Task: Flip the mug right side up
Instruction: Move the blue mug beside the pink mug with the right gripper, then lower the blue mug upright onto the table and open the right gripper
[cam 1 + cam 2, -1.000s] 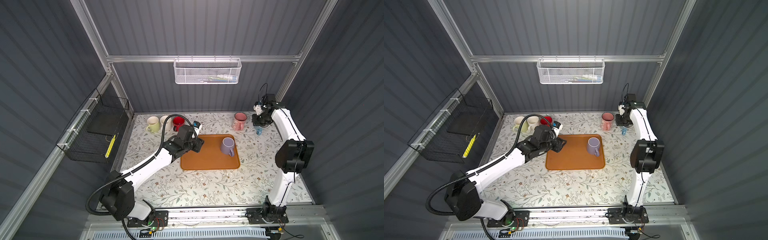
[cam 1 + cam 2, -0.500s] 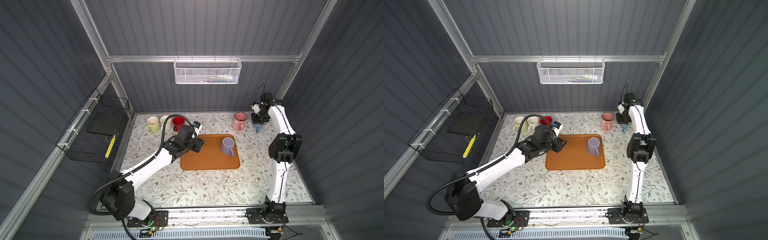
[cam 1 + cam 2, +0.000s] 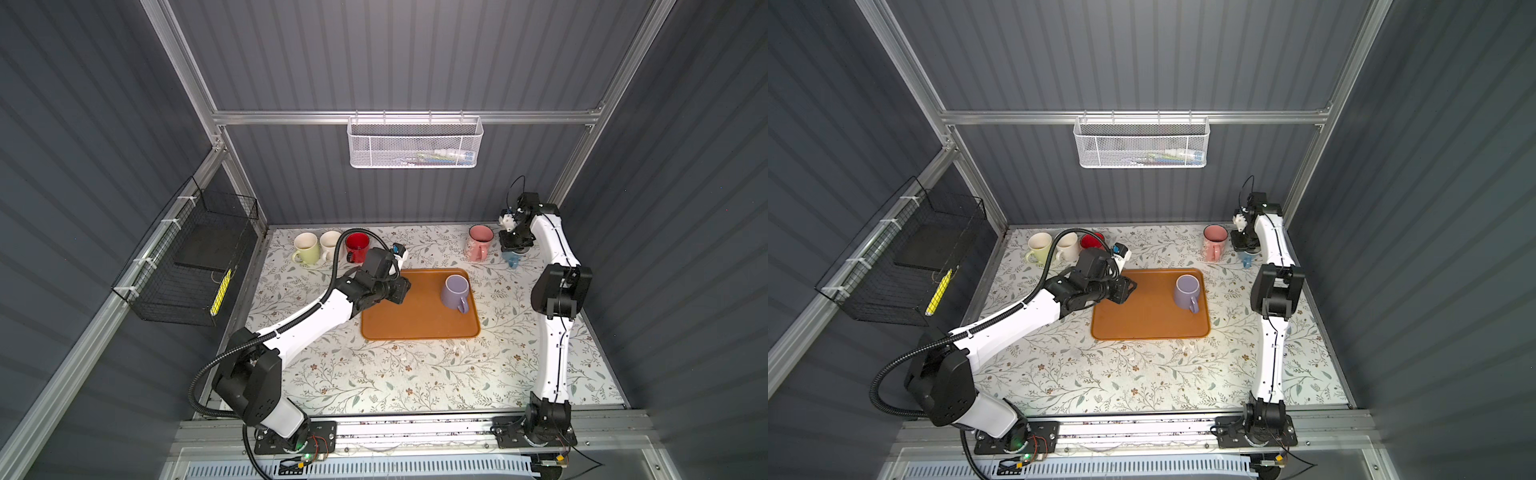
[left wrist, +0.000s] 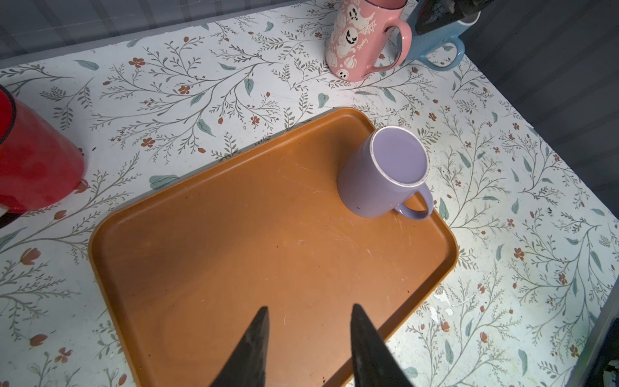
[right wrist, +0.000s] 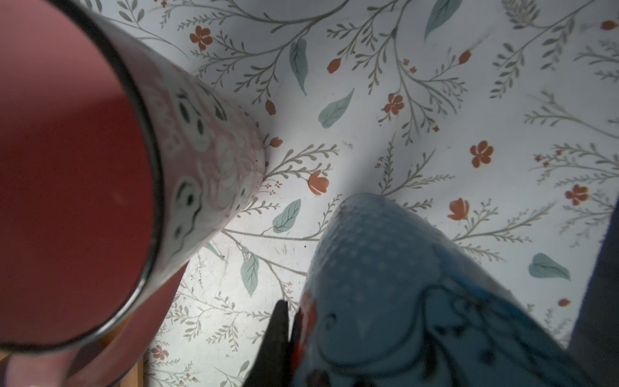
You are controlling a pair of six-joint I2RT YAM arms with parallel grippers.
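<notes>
Lavender ceramic mug (image 3: 455,291) stood upside down on orange tray (image 3: 415,326) mid-frame, left hand (image 4: 310,307) hovered over tray's left edge, narrowly parted, empty, right hand (image 3: 514,248) gripped blue patterned mug (image 3: 512,261), upper right.

Lab enclosure: aluminium frame (image 3: 291,117), grey panels (image 3: 374,54)

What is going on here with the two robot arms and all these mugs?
The right gripper is closed on the wall of a blue mug at the back of the table, beside a pink mug. The left gripper hovers open and empty over the orange tray, where a purple mug stands upside down, untouched.
</notes>
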